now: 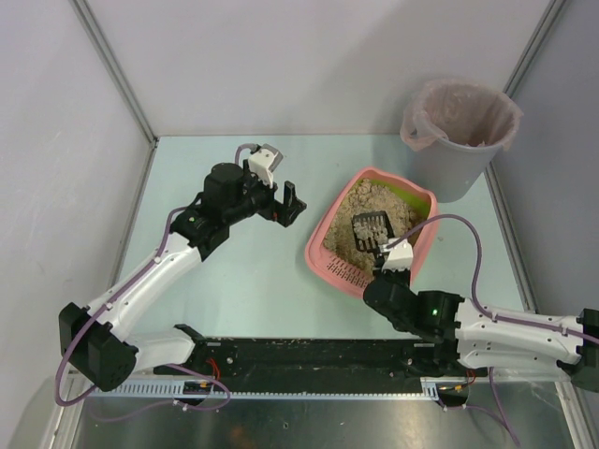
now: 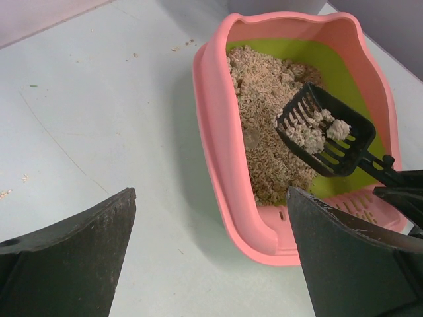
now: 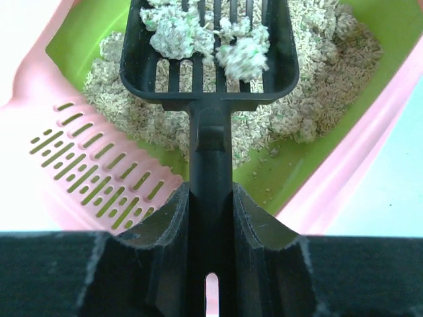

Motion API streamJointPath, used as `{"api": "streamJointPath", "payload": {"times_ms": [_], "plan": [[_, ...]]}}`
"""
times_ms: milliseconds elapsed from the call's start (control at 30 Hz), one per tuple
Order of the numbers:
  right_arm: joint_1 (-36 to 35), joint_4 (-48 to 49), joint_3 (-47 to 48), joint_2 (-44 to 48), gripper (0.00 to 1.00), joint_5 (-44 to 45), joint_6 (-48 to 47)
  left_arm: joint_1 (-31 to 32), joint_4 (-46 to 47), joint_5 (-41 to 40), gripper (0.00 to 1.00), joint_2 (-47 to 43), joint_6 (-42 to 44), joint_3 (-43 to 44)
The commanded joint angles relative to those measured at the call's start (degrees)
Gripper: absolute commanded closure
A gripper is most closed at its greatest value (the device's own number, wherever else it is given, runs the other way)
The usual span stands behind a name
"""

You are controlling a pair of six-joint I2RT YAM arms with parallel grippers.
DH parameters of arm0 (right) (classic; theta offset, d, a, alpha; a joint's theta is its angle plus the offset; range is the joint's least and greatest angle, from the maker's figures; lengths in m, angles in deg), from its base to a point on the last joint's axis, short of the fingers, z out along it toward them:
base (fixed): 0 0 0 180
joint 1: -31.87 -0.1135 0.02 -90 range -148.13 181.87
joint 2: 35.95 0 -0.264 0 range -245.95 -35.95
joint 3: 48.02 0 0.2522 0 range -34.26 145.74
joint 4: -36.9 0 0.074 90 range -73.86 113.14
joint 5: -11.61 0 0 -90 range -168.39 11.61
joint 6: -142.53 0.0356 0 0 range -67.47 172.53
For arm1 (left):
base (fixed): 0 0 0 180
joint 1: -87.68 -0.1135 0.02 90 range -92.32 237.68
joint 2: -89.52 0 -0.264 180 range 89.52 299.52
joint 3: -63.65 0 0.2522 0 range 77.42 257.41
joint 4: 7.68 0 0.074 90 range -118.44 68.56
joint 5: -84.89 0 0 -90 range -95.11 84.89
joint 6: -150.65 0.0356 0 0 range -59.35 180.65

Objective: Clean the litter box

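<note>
The pink litter box [image 1: 320,245] lies mid-table with beige litter on a yellow-green lining; it also shows in the left wrist view [image 2: 218,132] and the right wrist view [image 3: 79,158]. My right gripper [image 1: 386,254] is shut on the handle of the black slotted scoop [image 1: 369,228]. The scoop [image 3: 208,59] is held above the litter with pale clumps [image 3: 198,36] lying on its slots. My left gripper [image 1: 285,203] is open and empty, just left of the box, jaws wide apart above the table [image 2: 211,264].
A grey round bucket [image 1: 459,136] lined with a pinkish bag stands at the back right, beyond the box. Grey walls close in the table at the back and sides. A black rail [image 1: 309,355] runs along the near edge.
</note>
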Motion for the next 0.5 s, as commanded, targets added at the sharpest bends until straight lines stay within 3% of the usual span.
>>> {"api": "streamJointPath", "payload": {"times_ms": [0, 33, 133, 167, 233, 267, 367, 400, 467], "plan": [[0.8, 5.0, 0.5, 1.6, 1.0, -4.2, -5.0, -0.2, 0.8, 0.6, 0.0, -0.5, -0.3, 0.1], [0.5, 5.6, 0.5, 0.3, 1.0, -4.1, -6.3, -0.3, 0.8, 0.5, 0.0, -0.4, -0.3, 0.1], [1.6, -5.0, 2.5, -1.4, 1.0, 4.2, 4.1, -0.2, 0.8, 1.5, 0.0, 0.0, -0.7, 0.2], [2.2, -3.9, 2.0, -0.6, 1.0, 2.5, 4.6, -0.2, 0.8, 1.7, 0.0, 0.0, -0.7, 0.2], [2.5, 6.5, 0.2, 1.4, 1.0, -7.2, -3.6, -0.3, 0.8, 1.2, 0.0, 0.1, -0.7, 0.2], [2.3, 7.4, 0.1, 1.2, 1.0, -8.0, -5.9, -0.2, 0.8, 1.0, 0.0, 0.1, -0.7, 0.2], [4.0, -2.8, 2.0, 1.2, 1.0, -0.3, 5.2, -0.2, 0.8, 1.0, 0.0, 0.0, -0.7, 0.3], [5.2, -4.0, 2.1, 2.0, 1.0, -0.9, 4.8, -0.3, 0.7, 0.9, 0.0, -0.1, -0.7, 0.3], [9.1, 0.8, 1.7, 3.4, 1.0, -11.6, -1.3, -0.2, 0.8, -0.1, 0.0, -0.2, -0.7, 0.2]]}}
